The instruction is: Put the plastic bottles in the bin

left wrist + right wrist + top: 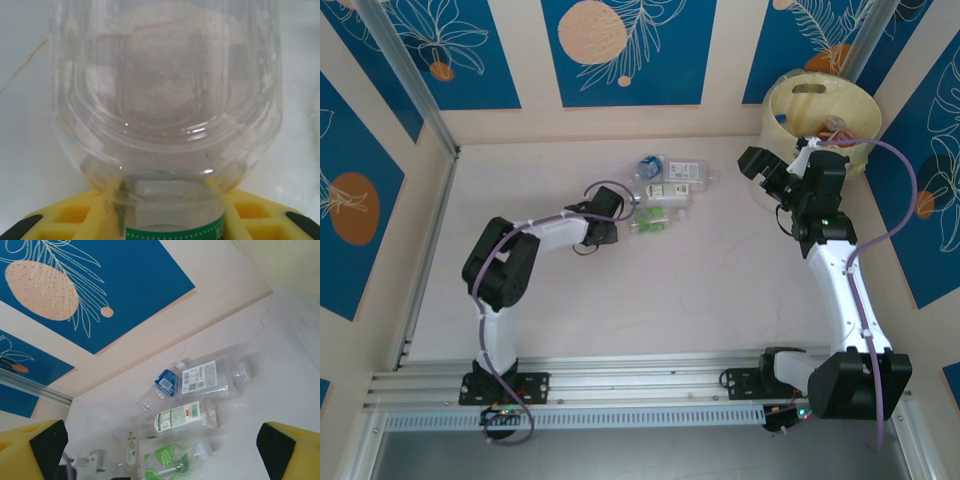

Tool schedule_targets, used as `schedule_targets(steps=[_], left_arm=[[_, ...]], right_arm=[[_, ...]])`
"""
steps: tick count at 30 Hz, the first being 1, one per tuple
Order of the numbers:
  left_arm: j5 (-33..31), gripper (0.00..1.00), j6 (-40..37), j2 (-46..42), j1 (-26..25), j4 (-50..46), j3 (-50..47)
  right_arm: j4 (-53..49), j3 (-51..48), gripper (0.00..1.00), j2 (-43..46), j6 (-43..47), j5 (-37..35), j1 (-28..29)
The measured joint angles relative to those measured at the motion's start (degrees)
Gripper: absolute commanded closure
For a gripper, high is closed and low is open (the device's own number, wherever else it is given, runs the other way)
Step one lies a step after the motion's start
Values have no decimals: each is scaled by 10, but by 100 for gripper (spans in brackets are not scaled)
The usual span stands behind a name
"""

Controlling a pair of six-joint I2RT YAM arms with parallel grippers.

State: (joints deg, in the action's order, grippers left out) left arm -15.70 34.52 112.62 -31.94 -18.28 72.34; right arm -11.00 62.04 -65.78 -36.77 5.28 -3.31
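Left gripper (620, 216) clamps bottle (165, 100), arm low; right gripper (782, 165) spread beside bin (850, 105).

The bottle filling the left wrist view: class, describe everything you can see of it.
The clear plastic bottle looks empty, with a ribbed, rounded body of thin see-through plastic. A green-and-white label band wraps it at the bottom edge of the view. It lies on the pale table and sits between the yellow fingers of the left tool, which flank it closely. Its cap is out of sight.
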Motion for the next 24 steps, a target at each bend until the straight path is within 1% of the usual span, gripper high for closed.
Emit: schedule_targets(steps=[1,5,8,12,15,19,22,24], left_arm=[[0,100,0,-13,1,1,-12],[7,100,-3,-76,4,23,-61],[41,100,-8,-135,7,75,-114],[104,100,-11,-204,8,152,-183],[176,100,-9,-233,8,215,-213],[264,100,-11,-245,0,292,-217],[307,100,-22,-249,-10,328,-215],[321,100,-38,-249,-22,325,-205]], right_arm=[[-1,-3,0,0,0,-3,0],[-2,-9,0,0,0,-5,2],[-9,-11,0,-1,4,1,7],[-19,-24,0,-1,4,19,22],[-14,-54,0,-2,-12,31,43],[-2,-84,0,-20,-51,42,87],[31,-99,1,-36,-81,59,119],[71,-108,0,-47,-96,76,140]])
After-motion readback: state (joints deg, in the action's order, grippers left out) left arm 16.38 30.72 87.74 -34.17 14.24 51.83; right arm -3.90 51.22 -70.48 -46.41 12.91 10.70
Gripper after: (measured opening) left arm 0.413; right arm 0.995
